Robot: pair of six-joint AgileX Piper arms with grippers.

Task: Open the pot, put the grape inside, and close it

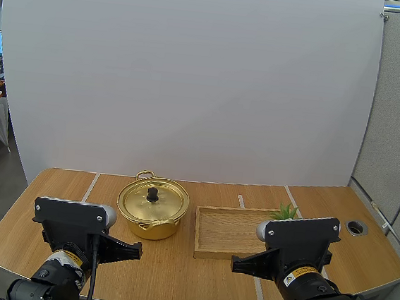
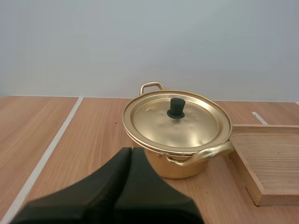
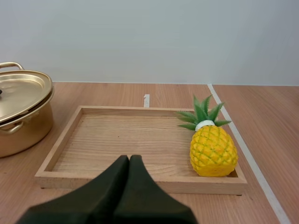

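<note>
On the table (image 1: 39,205), the pot (image 1: 153,206) aligns its handles near-to-far.

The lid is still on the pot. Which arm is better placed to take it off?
Probably the left. The left gripper points almost straight at the pot, with the lid knob just ahead. The right gripper faces the wooden tray holding the pineapple, the pot off to its side.
</note>
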